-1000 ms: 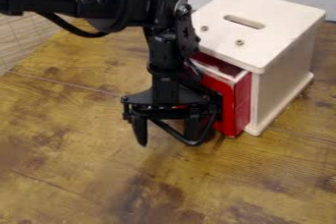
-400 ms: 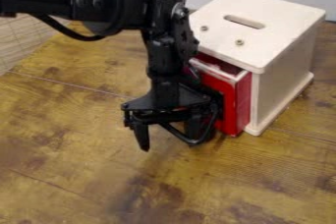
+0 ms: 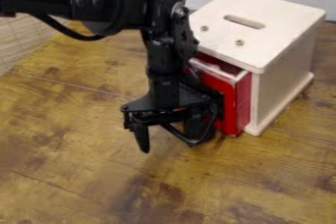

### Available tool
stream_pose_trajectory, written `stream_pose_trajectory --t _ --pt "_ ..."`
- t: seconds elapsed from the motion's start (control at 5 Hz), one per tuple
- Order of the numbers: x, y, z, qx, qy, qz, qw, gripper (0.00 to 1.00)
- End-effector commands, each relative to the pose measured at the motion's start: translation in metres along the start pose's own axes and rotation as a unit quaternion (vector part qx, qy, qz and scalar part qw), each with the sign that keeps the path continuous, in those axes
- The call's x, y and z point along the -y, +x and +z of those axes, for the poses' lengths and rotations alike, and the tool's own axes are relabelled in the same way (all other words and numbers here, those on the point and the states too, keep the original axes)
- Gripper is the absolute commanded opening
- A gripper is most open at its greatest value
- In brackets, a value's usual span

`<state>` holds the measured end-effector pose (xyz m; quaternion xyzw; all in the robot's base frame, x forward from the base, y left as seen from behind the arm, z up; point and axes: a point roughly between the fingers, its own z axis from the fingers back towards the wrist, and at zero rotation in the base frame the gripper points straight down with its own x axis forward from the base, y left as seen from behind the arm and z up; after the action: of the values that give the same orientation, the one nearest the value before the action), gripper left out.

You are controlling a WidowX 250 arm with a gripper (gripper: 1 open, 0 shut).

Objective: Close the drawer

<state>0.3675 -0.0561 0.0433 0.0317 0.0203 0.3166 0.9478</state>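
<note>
The red drawer (image 3: 225,95) sticks partly out of the cream-white cabinet (image 3: 262,41) at the right. Its red front is partly hidden behind my arm. My black gripper (image 3: 167,130) hangs just in front of the drawer's front, fingers pointing down, spread open and holding nothing. The left fingertip (image 3: 141,141) is just above the wooden table. I cannot tell whether the gripper touches the drawer front.
The black arm (image 3: 118,7) reaches in from the upper left. The cabinet has a slot on top (image 3: 243,20). The wooden table (image 3: 79,169) stretches to the left and front. A woven patch (image 3: 20,41) lies at the far left.
The gripper has shifted very slightly left and down; the drawer looks the same.
</note>
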Motion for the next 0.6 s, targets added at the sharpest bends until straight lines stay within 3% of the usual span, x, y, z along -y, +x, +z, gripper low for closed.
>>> stream_pose_trajectory --t 0.0,0.4 --pt "0.0092 0.0071 0.0409 0.039 -0.043 0.011 0.9983 1.00" --pt "0.0113 0.0074 0.0365 0.037 -0.045 0.034 0.9977 1.00"
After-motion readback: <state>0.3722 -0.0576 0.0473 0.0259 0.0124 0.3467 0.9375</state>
